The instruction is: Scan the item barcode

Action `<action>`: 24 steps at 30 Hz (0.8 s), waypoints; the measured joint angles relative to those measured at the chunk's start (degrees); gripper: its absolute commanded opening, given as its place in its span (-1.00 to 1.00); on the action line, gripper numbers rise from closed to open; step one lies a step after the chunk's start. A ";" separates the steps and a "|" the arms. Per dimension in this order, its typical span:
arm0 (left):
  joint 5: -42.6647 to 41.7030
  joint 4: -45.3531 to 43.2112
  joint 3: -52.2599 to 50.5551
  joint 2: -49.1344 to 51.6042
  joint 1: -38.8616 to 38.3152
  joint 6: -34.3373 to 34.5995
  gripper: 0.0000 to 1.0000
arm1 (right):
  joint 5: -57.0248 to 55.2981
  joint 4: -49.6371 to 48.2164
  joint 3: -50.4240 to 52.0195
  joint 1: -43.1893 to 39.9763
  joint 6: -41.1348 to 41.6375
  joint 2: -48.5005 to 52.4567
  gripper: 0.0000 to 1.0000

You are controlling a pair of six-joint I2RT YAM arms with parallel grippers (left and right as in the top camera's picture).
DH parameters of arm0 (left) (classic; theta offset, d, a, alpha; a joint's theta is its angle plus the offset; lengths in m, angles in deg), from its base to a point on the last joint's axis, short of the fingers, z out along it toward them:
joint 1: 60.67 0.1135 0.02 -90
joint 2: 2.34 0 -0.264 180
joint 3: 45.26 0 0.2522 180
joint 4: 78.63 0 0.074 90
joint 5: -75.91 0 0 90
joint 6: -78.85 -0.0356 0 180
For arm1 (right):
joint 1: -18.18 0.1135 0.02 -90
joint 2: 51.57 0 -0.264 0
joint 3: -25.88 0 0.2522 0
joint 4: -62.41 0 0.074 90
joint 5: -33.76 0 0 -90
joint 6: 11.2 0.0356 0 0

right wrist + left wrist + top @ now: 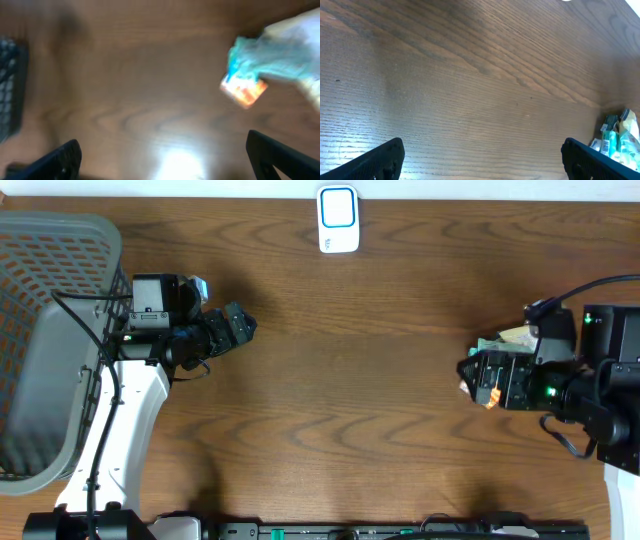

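Left gripper (240, 328): my jaws stand wide apart with nothing between them. In the left wrist view only bare wood shows between my two dark fingertips (380, 160).
Left gripper position: I hover above the surface (350, 380) at its left side, just beside the basket (50, 330), pointing toward the middle.
Right gripper (472, 380): my jaws are spread wide and hold nothing. In the right wrist view both fingertips (280, 155) show at the lower corners, with bare wood between them.
Right gripper position: I am at the right side of the surface, pointing toward the middle.
Item (512, 336): a crumpled packet, pale with teal and an orange patch. It lies on the surface at the right side, partly hidden under my right gripper in the overhead view.
Item, right wrist view: the packet (260, 65) is blurred, up and to the right, outside my jaws and not touching them.
Item, left wrist view: the packet (615, 140) shows at the far right edge, well apart from my left gripper.
Barcode: I cannot tell where it is.
Scanner (338, 218): a white unit with a blue frame, at the far edge of the surface near the middle, well apart from both grippers.
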State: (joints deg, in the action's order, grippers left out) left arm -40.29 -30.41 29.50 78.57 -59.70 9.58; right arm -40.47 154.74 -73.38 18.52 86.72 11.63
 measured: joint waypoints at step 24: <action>0.00 0.00 0.00 0.00 0.00 -0.02 0.98 | -6.45 -72.39 72.83 1.03 -10.10 -48.19 0.99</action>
State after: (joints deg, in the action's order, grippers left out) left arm -40.29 -30.41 29.50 78.57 -59.70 9.56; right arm -46.92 82.35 -0.55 19.55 76.62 -36.56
